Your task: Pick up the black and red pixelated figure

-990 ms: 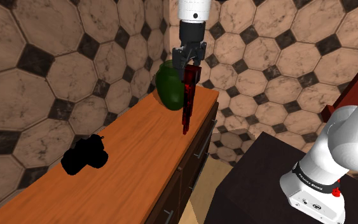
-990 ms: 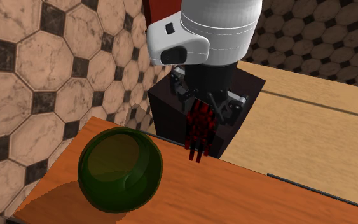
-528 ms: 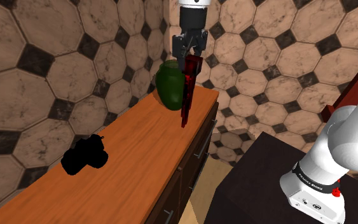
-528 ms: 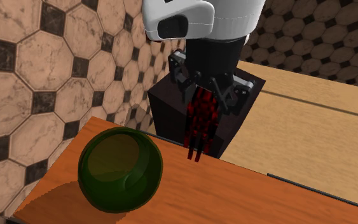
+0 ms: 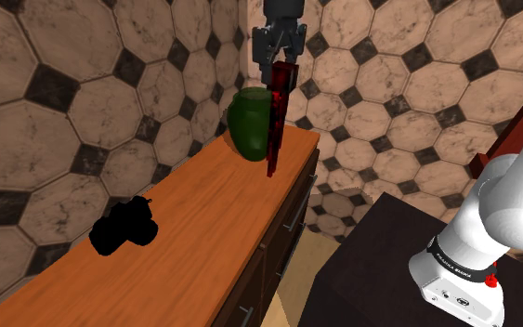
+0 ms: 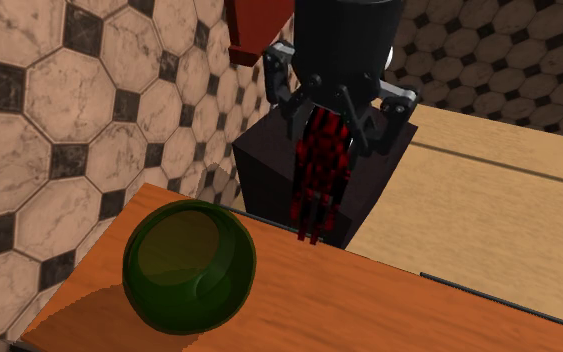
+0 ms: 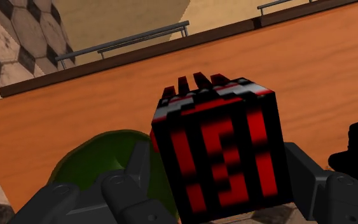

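1. Figure (image 5: 276, 121) in the shoulder view: the long black-and-red piece hangs straight down from the tool (image 5: 280, 58), which is clamped on its upper end. Over the last second the tool has climbed steadily and taken the figure with it. The figure's lower tip now sits noticeably higher above the surface (image 5: 157, 269) than before. The green pot (image 5: 248, 125) stands just beside the hanging figure, below the tool. A black object (image 5: 124, 228) lies well away from the tool along the surface.

2. Second exterior view: the figure (image 6: 319, 175) dangles beneath the tool (image 6: 334, 110), which has risen in this view too, and its tip seems clear of the surface (image 6: 389, 310). The pot (image 6: 187, 265) has not moved, so the lift seems not to have disturbed it.

3. Wrist view: the figure's (image 7: 219, 153) square end sits between the fingers (image 7: 133, 191), gripped on both sides. The pot (image 7: 95, 159) is close by at the lower left, and the surface (image 7: 298, 57) lies beyond.

4. Meaning: the grip has held through the rise, so the pick-up looks essentially achieved.
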### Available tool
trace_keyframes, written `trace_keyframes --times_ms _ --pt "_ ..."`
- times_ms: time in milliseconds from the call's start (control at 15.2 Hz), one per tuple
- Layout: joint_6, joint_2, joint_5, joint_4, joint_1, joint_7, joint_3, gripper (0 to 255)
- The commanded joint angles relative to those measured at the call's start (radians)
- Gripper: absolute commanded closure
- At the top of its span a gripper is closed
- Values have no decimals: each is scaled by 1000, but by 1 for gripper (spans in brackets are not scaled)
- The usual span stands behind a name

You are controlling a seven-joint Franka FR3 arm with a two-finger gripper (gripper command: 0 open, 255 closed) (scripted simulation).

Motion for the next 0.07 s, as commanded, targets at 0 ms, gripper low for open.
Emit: trace_keyframes --times_ms 0 --pt "-9 4 -1 13 1 2 1 255"
